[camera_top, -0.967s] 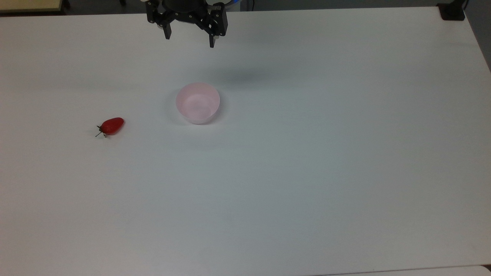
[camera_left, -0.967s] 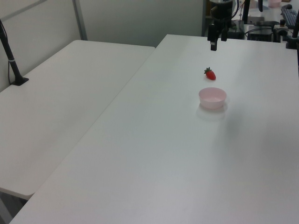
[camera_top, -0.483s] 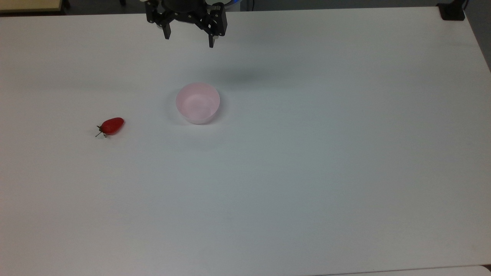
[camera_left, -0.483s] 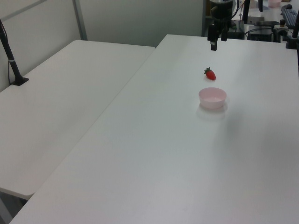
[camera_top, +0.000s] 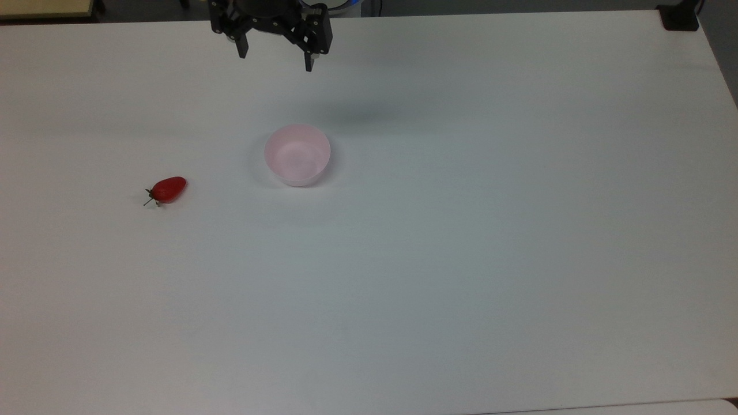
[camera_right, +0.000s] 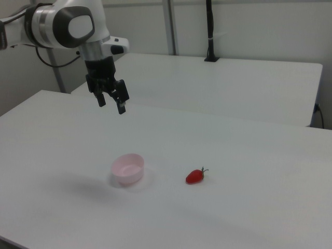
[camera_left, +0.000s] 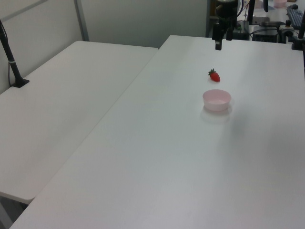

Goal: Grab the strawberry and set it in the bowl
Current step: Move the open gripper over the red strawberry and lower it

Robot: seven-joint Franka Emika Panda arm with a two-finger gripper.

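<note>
High above the white table (camera_top: 461,259), my gripper (camera_top: 274,60) is wide open and empty, because the strawberry (camera_top: 169,189) lies apart from the pink bowl (camera_top: 297,154), waiting for me.

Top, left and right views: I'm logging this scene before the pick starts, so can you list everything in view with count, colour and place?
strawberry: one, red with a dark stem, lying on the table, apart from the bowl, on the top view's left of it.
bowl: one, pale pink, upright and empty, on the table.
table: one, white, carrying both things.
second table: one, white, beside the first, on the left view's left.
black post: one, standing on the second table.
arm: one, white and grey, raised above the table.
gripper: one, black, open, in the air beyond the bowl, holding nothing.
</note>
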